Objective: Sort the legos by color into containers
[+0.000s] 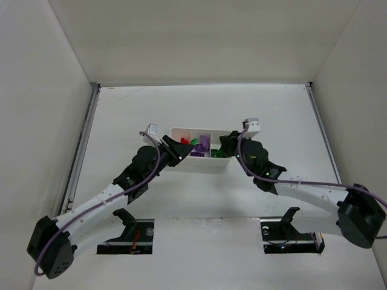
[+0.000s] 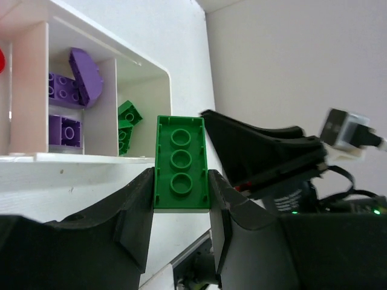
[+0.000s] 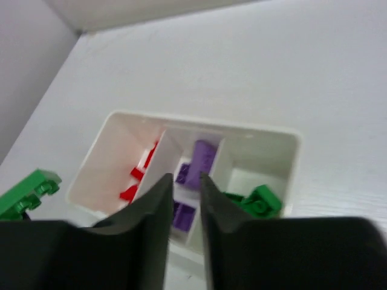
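The left pincer (image 2: 180,196) grasps a stiff, light, slick green eight-stud plastic brick (image 2: 180,163) across its long sides, likely securely.

Place: a lab-style robot test cell
Evidence: plain white walls (image 1: 211,36) box in a bare white table (image 1: 199,199); two arm bases bolted at its near edge; exposed purple cabling (image 1: 314,183)

White table (image 1: 199,199), plain white walls (image 1: 205,36), even light

red brick (image 2: 2,59) cut off, tray (image 1: 181,163) partly hidden by arms
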